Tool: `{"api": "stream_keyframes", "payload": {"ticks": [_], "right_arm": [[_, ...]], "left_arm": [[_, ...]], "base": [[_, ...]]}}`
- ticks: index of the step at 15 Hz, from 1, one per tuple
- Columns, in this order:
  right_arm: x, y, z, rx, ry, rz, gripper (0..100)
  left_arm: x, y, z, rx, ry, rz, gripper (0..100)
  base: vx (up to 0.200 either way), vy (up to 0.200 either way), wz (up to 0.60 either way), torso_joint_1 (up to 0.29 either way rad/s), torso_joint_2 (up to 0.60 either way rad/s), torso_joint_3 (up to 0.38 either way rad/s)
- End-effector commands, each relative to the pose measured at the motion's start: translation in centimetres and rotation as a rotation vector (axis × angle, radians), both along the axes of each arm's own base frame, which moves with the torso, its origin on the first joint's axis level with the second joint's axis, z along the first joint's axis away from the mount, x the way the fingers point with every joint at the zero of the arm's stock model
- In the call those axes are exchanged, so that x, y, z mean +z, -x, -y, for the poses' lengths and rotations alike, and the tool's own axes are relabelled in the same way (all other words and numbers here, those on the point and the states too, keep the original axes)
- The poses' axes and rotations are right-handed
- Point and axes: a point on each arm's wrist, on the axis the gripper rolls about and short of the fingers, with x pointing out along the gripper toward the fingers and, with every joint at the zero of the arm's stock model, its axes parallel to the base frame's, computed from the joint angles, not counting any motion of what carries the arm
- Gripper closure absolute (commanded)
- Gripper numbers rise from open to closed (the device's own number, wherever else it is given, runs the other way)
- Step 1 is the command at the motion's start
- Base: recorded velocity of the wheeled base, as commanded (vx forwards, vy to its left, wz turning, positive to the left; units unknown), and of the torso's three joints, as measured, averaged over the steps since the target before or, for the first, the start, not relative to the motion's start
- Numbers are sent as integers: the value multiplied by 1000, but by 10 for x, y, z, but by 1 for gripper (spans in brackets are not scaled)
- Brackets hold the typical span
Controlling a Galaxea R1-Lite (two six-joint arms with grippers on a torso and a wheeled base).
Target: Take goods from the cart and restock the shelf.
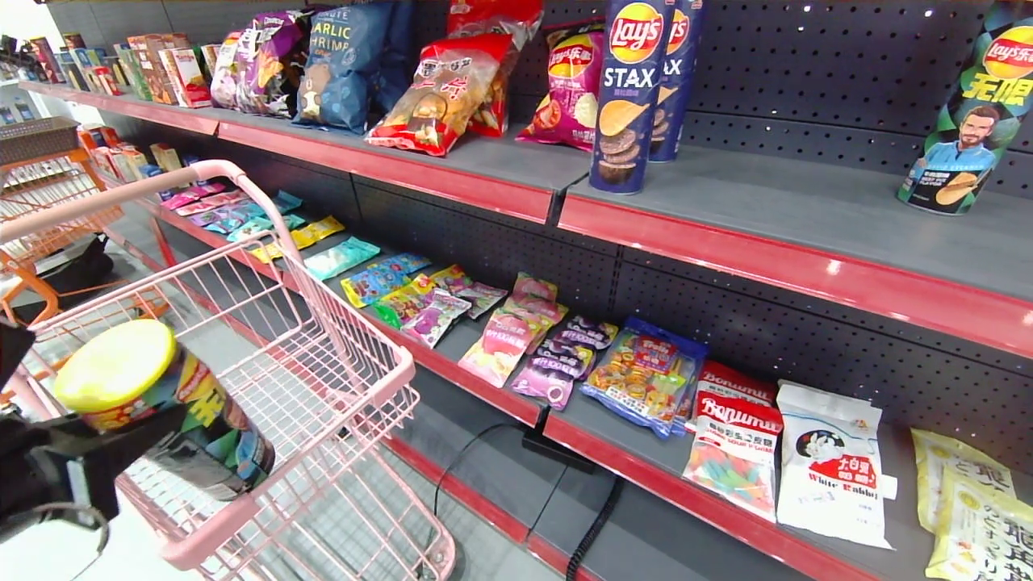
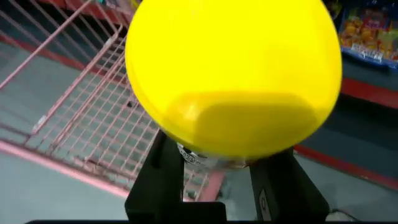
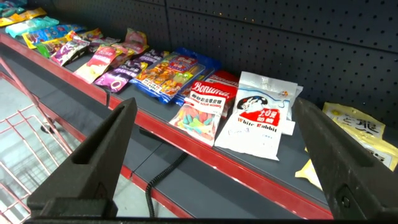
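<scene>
My left gripper (image 1: 89, 464) is shut on a snack can (image 1: 161, 403) with a yellow lid (image 2: 233, 74) and a green and black patterned body. It holds the can tilted above the near left corner of the pink wire cart (image 1: 355, 367). In the left wrist view the left gripper (image 2: 221, 183) clamps the can just under the lid. My right gripper (image 3: 214, 106) is open, fingers wide apart and holding nothing, in front of the lower shelf (image 3: 261, 171). On the upper shelf (image 1: 767, 202) stand two blue cans (image 1: 631, 97) and a green can (image 1: 964, 121) at the far right.
Chip bags (image 1: 440, 93) line the upper shelf's left part. Flat candy packs (image 1: 646, 375) and a white bag (image 3: 261, 118) lie on the lower shelf. Between the blue and green cans the upper shelf is bare. A black cable (image 1: 597, 524) hangs below. An orange cart (image 1: 40, 194) stands far left.
</scene>
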Motion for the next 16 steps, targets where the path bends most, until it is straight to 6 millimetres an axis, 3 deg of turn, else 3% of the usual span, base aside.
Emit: {"api": "stream_keyframes", "payload": {"ticks": [1,3,16], "right_arm": [[0,0,0,-1,0,1,0],[0,0,0,-1,-2,1,0],[0,0,0,-1,-2,1,0]], "left_arm": [[35,72,0,68,9,182,100],[34,84,0,68,10,226,100],[44,76,-1,101,3,256,100]], "base": [[0,0,0,0,0,0],[0,0,0,0,0,0],[0,0,0,0,0,0]]}}
